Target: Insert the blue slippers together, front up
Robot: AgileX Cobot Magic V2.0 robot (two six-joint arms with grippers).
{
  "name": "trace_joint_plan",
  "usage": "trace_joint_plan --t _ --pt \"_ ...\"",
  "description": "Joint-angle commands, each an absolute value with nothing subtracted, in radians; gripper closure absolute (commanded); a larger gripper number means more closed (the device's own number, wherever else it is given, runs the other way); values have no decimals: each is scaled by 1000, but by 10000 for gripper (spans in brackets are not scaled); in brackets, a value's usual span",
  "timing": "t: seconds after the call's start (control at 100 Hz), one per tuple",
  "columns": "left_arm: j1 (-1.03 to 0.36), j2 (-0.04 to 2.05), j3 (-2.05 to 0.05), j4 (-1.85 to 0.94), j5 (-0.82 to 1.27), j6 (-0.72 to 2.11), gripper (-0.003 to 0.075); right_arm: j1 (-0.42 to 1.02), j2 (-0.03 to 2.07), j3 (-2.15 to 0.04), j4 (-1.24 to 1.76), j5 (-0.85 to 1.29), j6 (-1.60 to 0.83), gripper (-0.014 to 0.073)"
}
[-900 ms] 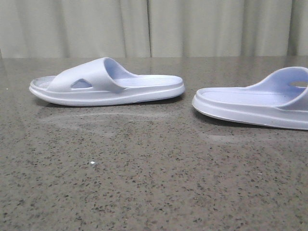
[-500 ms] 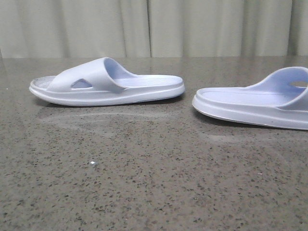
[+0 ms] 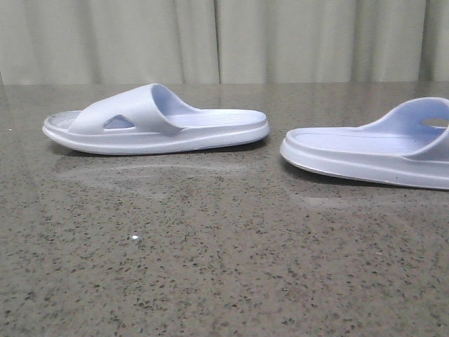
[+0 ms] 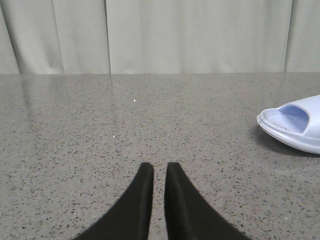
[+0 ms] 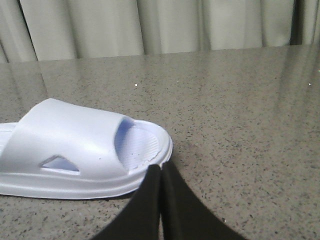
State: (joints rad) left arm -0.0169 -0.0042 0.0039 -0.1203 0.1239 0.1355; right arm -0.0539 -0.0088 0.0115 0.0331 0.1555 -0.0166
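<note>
Blue slippers: left slipper (image 3: pixel 156 121), right slipper (image 3: pixel 372 149), soles down, heel to heel, apart on table (image 3: pixel 210 267). Left gripper (image 4: pixel 159 175), right gripper (image 5: pixel 161 177): narrow, empty. Advice: widen each before gripping.

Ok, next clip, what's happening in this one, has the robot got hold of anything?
Nothing is held. Two pale blue slippers lie sole-down and apart on the speckled table: the left slipper with its open toe pointing left, the right slipper partly cut off at the frame's edge, toe pointing right, so they lie heel towards heel. The left gripper is shut and empty over bare table, a slipper's end off to one side. The right gripper is shut too, its tips near the toe of a slipper; contact isn't clear.
</note>
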Motion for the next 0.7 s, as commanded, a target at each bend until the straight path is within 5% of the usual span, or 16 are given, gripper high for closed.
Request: trace_joint_plan --t 0.0,0.39,0.69 --pt "-21 -32 13 -127 48 128 705 -53 -24 32 27 53 -22 693" --pt "-21 -32 13 -259 -11 128 705 -53 -24 32 204 -73 -22 693" --pt "-21 -32 2 -676 -60 128 705 -53 -24 16 521 -59 -22 693"
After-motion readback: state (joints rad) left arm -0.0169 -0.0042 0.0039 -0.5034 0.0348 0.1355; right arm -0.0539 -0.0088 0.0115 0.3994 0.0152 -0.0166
